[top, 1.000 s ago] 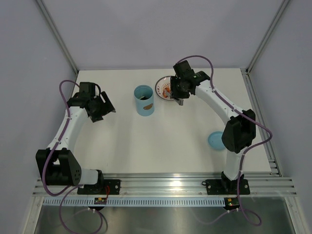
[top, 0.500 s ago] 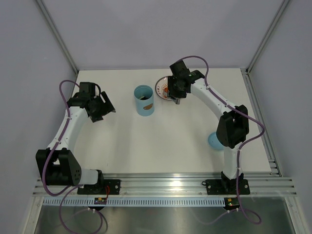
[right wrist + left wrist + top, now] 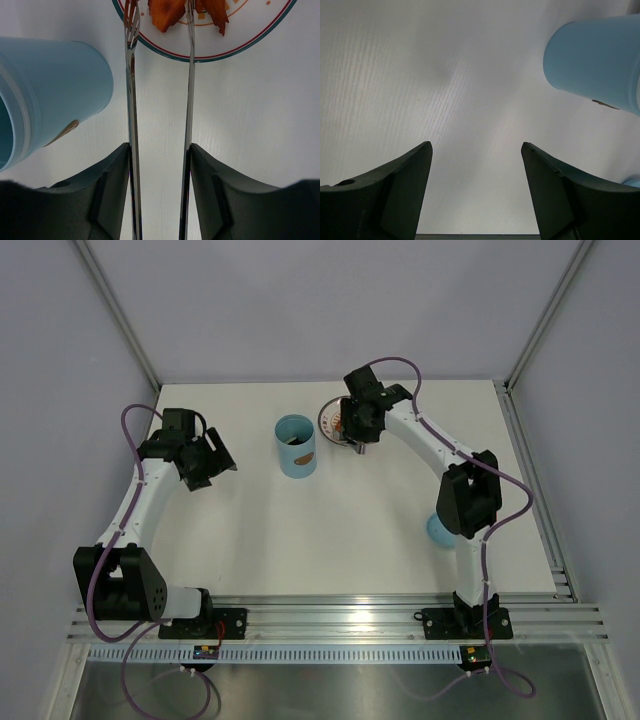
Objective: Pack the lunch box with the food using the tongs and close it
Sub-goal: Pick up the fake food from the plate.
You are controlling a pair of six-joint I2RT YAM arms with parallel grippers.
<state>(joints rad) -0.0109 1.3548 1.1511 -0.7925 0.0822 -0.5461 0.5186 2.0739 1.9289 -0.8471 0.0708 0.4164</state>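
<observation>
The light-blue lunch box (image 3: 296, 445) stands upright and open at mid-table, with something dark inside; it also shows in my left wrist view (image 3: 600, 60) and right wrist view (image 3: 45, 95). My right gripper (image 3: 160, 146) is shut on the tongs (image 3: 131, 100), one silver arm against each finger. The tong tips reach over the plate (image 3: 250, 42), straddling a red-orange food piece (image 3: 167, 12), with another piece (image 3: 215, 10) beside it. From above, that gripper (image 3: 362, 425) hangs over the plate's near edge. My left gripper (image 3: 476, 145) is open and empty, left of the lunch box.
The round blue lid (image 3: 438, 530) lies flat at the right, partly hidden by my right arm's elbow. The red-rimmed plate (image 3: 330, 420) sits just right of the lunch box. Grey walls close in the table on three sides.
My right gripper has shifted a little left over the plate, its elbow swinging left, and the tong arms have spread slightly. The left arm has not moved.
</observation>
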